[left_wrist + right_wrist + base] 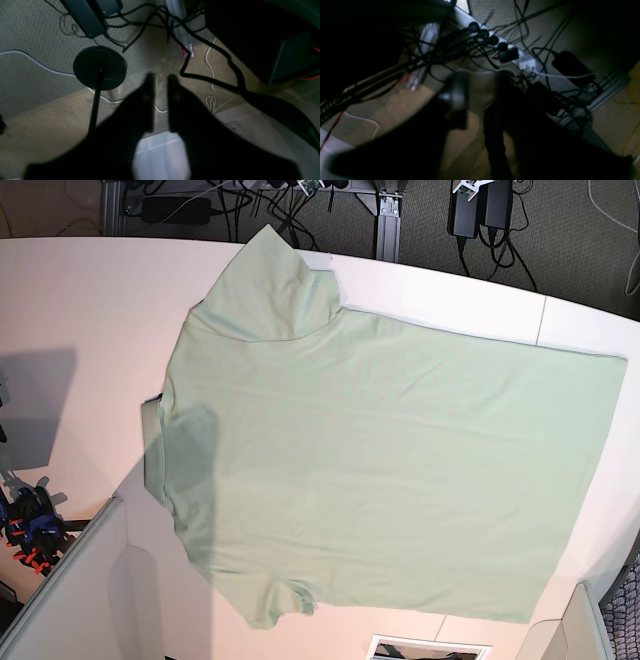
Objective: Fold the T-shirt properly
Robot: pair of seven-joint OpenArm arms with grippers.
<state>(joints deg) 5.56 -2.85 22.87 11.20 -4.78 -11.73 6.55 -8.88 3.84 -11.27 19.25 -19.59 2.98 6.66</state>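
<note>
The T-shirt (pixel 390 470) lies spread flat on the white bench (pixel 80 310), covering most of it, with its collar end toward the base view's left and its hem along the right, so the long axis runs left to right across the bench. One short sleeve reaches toward the far edge and the other sits crumpled at the near edge. The fabric is pale mint green, smooth apart from faint creases, and appears to lie back side up, since no placket or logo shows.

Neither arm is over the shirt. Both wrist cameras look down at carpet and cables (pixel 155 15) beside the bench, not at fabric. The left gripper (pixel 161 80) has its fingers slightly apart with nothing between them. The right gripper (pixel 476 82) also has a gap between its dark, blurred fingers and holds nothing.

From these views I cannot tell which arm is nearer the shirt; both would have to come in over the bench to reach an edge. Folding has not begun
</note>
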